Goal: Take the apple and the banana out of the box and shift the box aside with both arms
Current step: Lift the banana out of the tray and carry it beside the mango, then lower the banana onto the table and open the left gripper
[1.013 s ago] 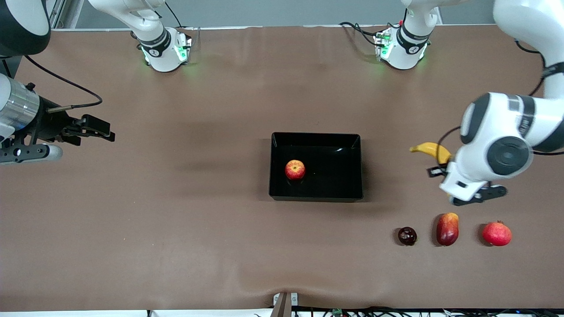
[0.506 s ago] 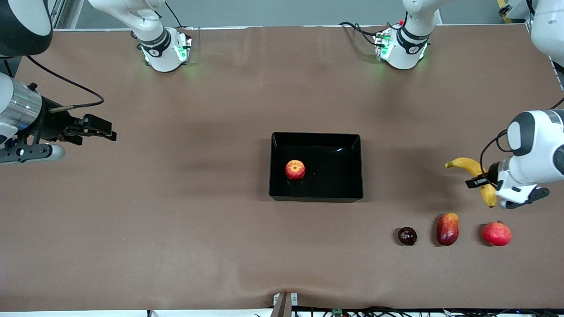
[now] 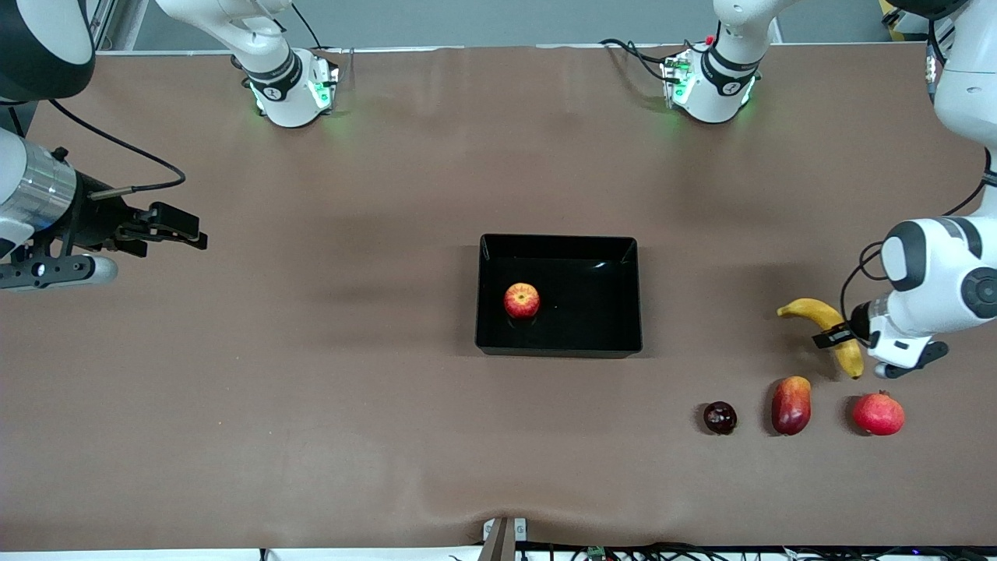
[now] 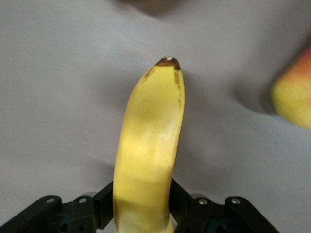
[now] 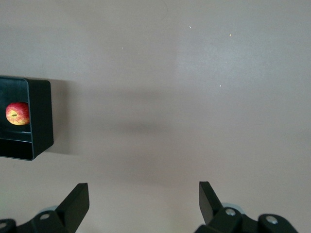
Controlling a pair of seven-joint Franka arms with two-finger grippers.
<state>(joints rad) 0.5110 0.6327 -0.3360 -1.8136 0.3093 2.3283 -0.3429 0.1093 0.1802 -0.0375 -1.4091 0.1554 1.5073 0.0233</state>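
Note:
The yellow banana [image 3: 818,315] is clamped near its middle by my left gripper [image 3: 837,336], which is shut on it low over the brown table, close to the row of loose fruit. In the left wrist view the banana [image 4: 150,141] sticks out from between the black fingers of the left gripper [image 4: 141,204]. The red apple [image 3: 521,301] lies inside the black box [image 3: 558,238] at the table's middle. My right gripper [image 3: 185,231] hangs open and empty over the right arm's end of the table. From the right wrist, the right gripper [image 5: 143,201] faces bare cloth, with the box [image 5: 41,116] and apple [image 5: 17,113] at the edge.
Nearer the camera than the box, toward the left arm's end, a dark round fruit [image 3: 720,418], a dark-red mango [image 3: 790,404] and a pomegranate [image 3: 878,414] lie in a row. The mango [image 4: 294,92] also shows from the left wrist. Both arm bases [image 3: 288,86] stand along the back edge.
The left arm has carried the banana away from the box toward the left arm's end of the table and lower, close to the fruit row. The right arm has barely moved.

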